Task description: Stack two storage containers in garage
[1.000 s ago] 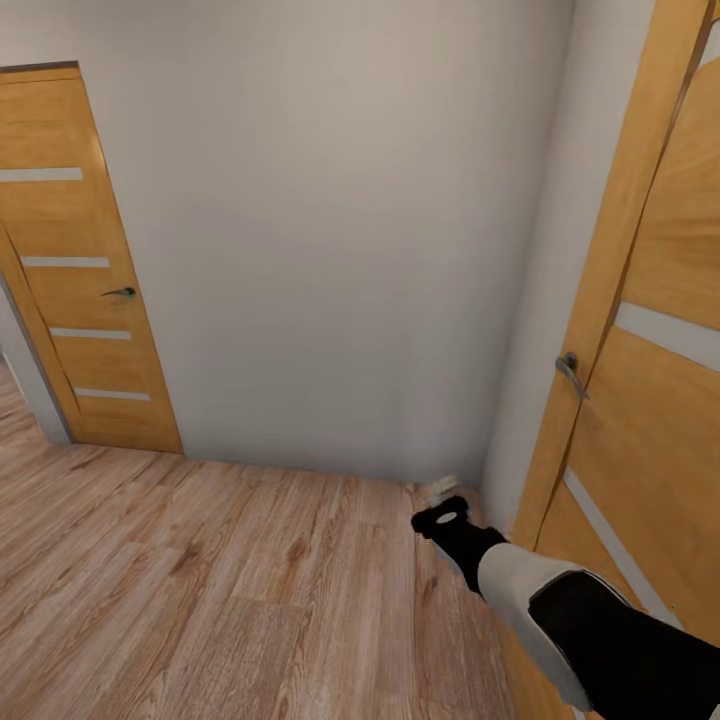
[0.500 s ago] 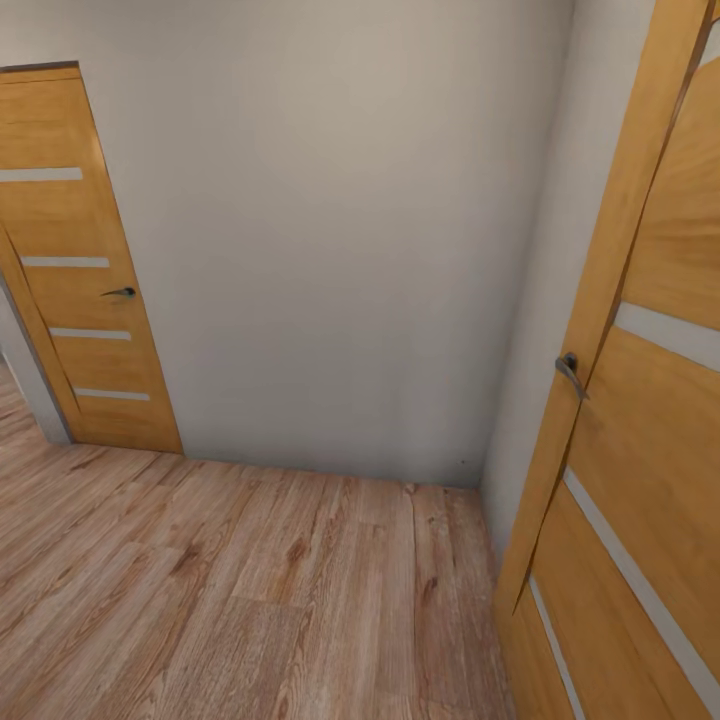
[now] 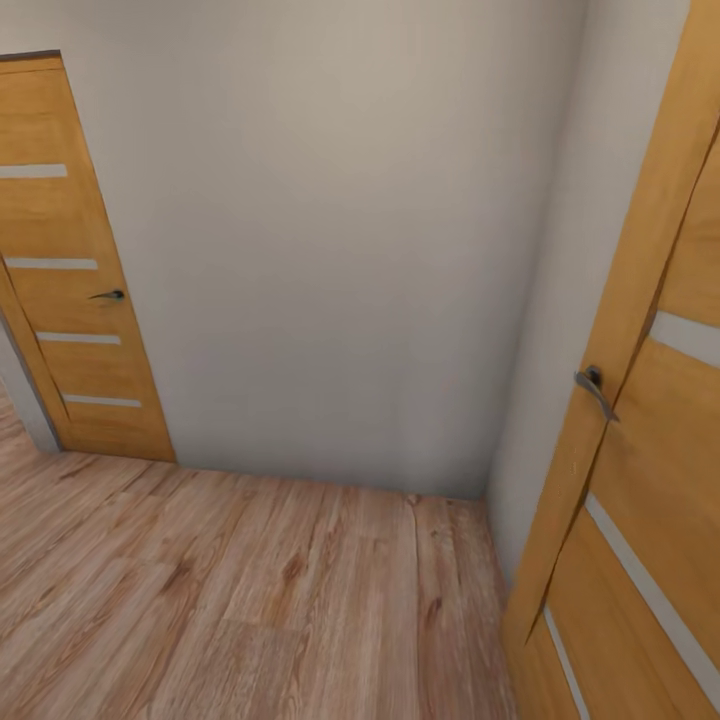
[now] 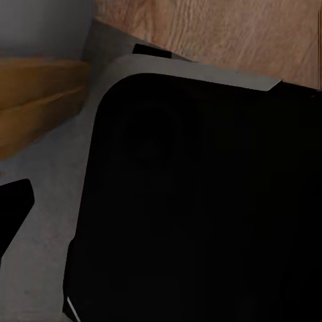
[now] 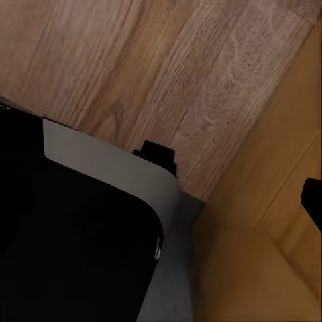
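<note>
Grippers: can't tell their state, the wrist cams mostly see the robot's body. No containers here. I'd drive on past the door (image 3: 640,470) on the right with my arms drawn in.

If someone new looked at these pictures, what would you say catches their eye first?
Two orange wooden doors with pale stripes: one shut at the far left, the other close by on the right, its metal handle sticking out. Between them stand a bare off-white wall and a wood-plank floor.
</note>
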Robot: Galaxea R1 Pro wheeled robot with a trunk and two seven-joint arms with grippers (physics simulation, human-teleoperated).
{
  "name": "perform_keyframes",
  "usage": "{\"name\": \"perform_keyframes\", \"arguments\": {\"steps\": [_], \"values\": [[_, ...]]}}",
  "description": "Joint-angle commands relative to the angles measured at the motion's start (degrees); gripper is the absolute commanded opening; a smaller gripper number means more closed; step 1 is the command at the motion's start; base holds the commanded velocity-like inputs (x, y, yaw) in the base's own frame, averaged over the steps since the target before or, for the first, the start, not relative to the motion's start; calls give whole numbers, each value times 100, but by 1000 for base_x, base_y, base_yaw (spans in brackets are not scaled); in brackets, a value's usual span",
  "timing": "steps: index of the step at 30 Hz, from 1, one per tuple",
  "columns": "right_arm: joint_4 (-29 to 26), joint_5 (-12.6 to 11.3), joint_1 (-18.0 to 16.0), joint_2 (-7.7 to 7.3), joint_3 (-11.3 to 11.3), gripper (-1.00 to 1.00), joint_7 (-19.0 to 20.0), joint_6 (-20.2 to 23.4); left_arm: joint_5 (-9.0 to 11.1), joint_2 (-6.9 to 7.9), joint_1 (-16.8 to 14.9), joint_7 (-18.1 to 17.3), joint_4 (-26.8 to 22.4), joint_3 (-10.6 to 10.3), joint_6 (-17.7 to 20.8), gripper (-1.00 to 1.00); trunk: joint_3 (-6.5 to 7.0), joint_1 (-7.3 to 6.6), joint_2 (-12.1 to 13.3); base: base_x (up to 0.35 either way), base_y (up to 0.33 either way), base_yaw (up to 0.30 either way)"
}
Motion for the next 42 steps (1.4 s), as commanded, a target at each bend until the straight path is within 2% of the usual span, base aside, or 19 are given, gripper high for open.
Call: {"name": "perform_keyframes", "arguments": {"steps": [1, 42], "values": [[19, -61, -6, 1, 40, 100, 31, -32, 32, 0, -2, -2, 0, 1, -13, 100, -5, 3, -3, 320, 0, 0], [19, -43, -5, -2, 48, 100, -50, -10, 32, -2, -2, 7, 3, 1, -47, 100, -5, 3, -3, 321, 0, 0]]}}
